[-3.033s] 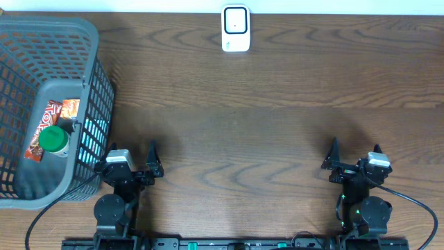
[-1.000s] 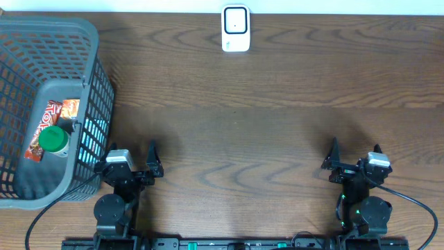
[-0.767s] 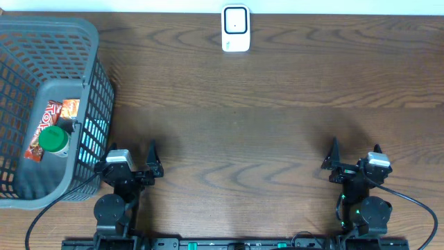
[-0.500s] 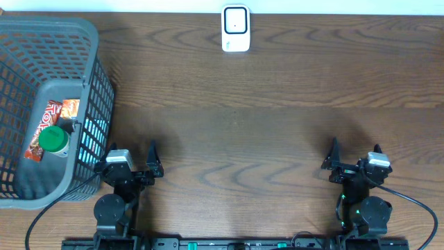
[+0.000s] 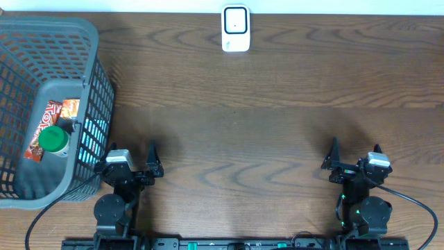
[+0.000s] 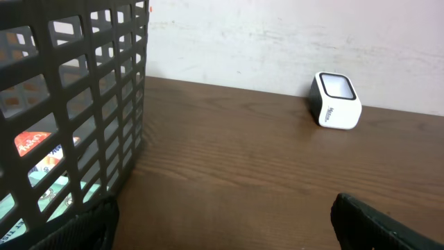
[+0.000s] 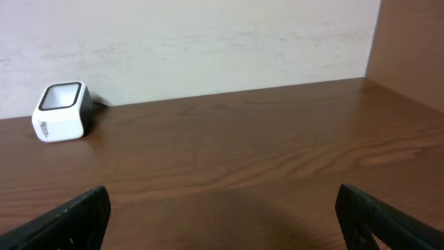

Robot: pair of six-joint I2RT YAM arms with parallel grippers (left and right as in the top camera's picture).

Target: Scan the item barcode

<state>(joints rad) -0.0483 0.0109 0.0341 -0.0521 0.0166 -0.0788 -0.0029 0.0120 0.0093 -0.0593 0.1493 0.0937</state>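
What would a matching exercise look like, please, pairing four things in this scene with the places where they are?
Things:
1. basket
2. scanner
3. green-capped bottle
4. right gripper

Places:
A. middle of the far edge of the table
B. inside the basket
C. near edge on the right, open and empty
D. left end of the table

Pairs: 1-D, 2-A, 3-B, 4-C
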